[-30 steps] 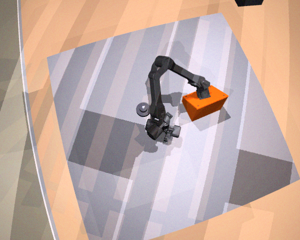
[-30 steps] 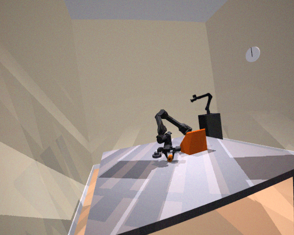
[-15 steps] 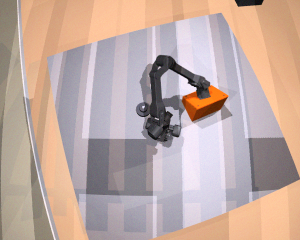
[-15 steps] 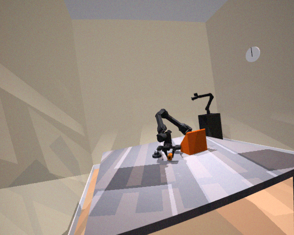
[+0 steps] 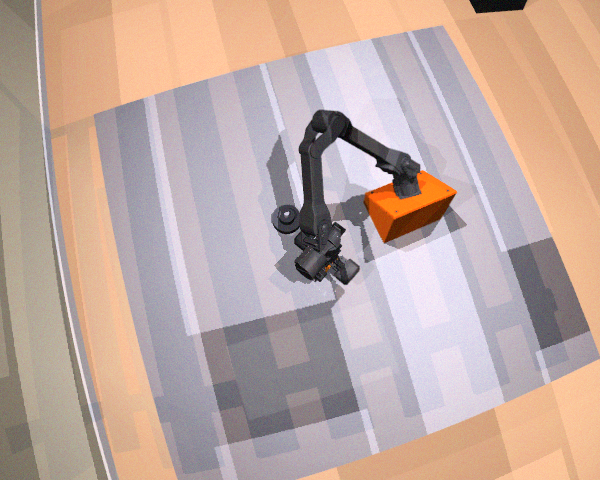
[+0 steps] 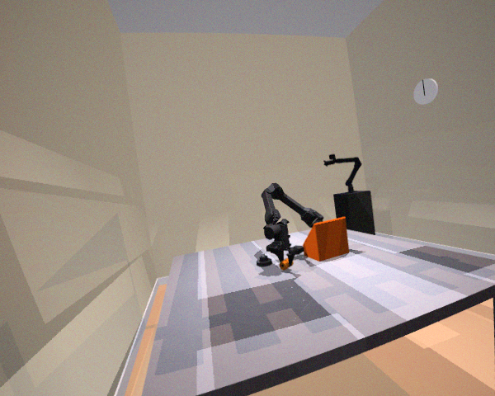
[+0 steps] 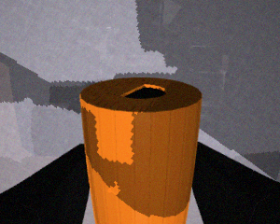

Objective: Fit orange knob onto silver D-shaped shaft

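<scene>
The orange knob [image 5: 327,267] [image 6: 284,264] [image 7: 142,149] lies on its side between the fingers. The end with its dark D-shaped hole faces the top of the wrist view and the front in the exterior view. My gripper [image 5: 327,268] [image 6: 285,262] [image 7: 139,153] is shut on the knob, low over the table; whether the knob touches the table I cannot tell. The dark round pedestal [image 5: 278,225] [image 6: 264,262] stands left of the gripper in the top and exterior views, apart from it. Its small silver shaft [image 5: 286,213] points up; its flat side is too small to make out. The pedestal is not in the wrist view.
An orange wedge-shaped block [image 5: 419,211] [image 6: 331,240] carries the arm's base, right of the gripper in the top and exterior views. The arm's upper links reach over beside the pedestal. A second dark arm [image 6: 353,170] stands on a black stand [image 6: 354,210] beyond the table.
</scene>
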